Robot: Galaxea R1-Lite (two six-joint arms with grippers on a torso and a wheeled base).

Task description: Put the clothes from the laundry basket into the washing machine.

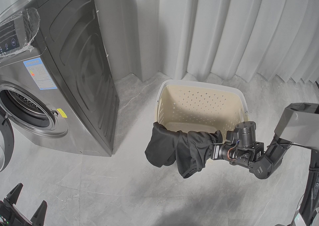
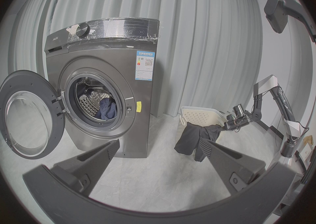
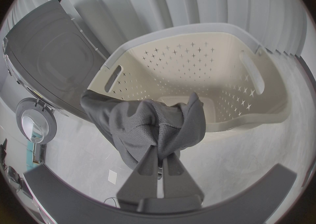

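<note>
Washing machine (image 1: 66,70) stands well off to the left of the right gripper (image 3: 160,160) and straight ahead of the left gripper (image 2: 158,141). Its round door (image 2: 29,112) is swung wide open, drum exposed. Clear film is still on the control panel.

White curtain (image 1: 216,20) hangs behind both grippers' work area, running past the machine and the basket down to a grey tiled floor (image 1: 116,186).

Laundry basket (image 1: 202,83), cream with star-shaped holes and a grey rim, sits on the floor just beyond the right gripper. Its bottom is bare.

Dark grey garment (image 1: 179,150) is clamped between the right gripper's fingers, which are pressed together on a bunched fold. The rest hangs out to that gripper's left and downward, outside the basket, in front of its near wall. One end is at the basket's near-left corner; contact there can't be told.

Blue garment (image 2: 107,109) lies inside the drum, far ahead of the left gripper.

Left gripper is well above the floor in front of the machine, fingers spread apart, holding nothing.

Blue-white label (image 2: 144,65) is on the machine front, upper right of the door opening, with a small yellow sticker (image 2: 139,106) below it.
</note>
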